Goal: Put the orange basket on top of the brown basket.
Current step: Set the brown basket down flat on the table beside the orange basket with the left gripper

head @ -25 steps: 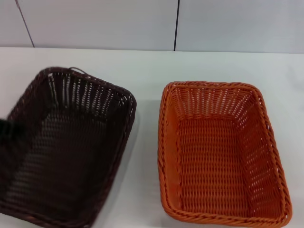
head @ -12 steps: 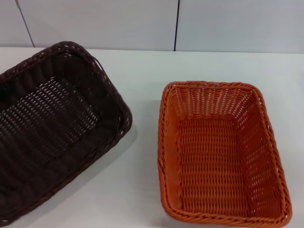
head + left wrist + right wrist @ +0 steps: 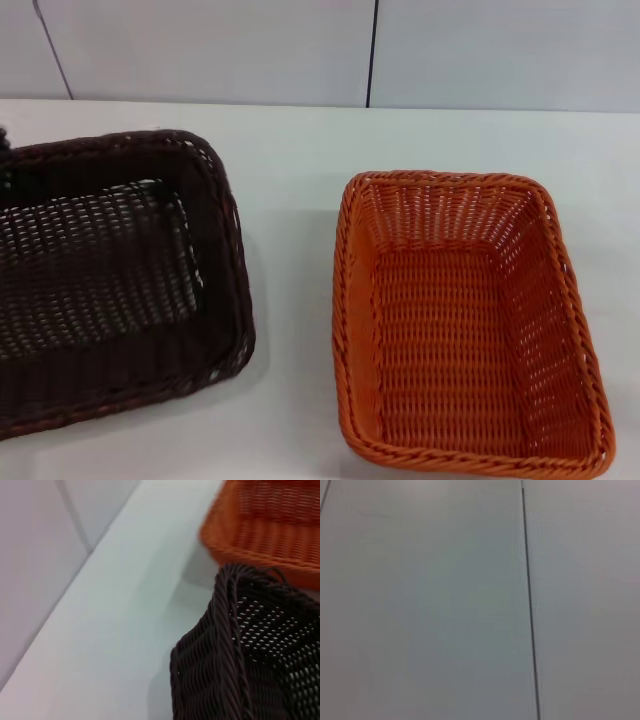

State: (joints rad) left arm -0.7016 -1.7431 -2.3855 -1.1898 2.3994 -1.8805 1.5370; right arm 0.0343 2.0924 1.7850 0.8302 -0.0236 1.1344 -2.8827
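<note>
Orange basket, sitting right of brown basket: likely light, stiff; braided rim offering hold. Pincers' states: left, holding brown basket; right, cannot tell.

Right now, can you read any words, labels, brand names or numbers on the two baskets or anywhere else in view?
None: no text, label, number or sign shows on the orange basket, the brown basket, the white table or the wall panels.

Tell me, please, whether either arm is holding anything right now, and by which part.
The left arm is holding the brown basket, by its rim. The brown basket is held up, tilted, beside the orange basket, and the left wrist camera is close above its rim.
</note>
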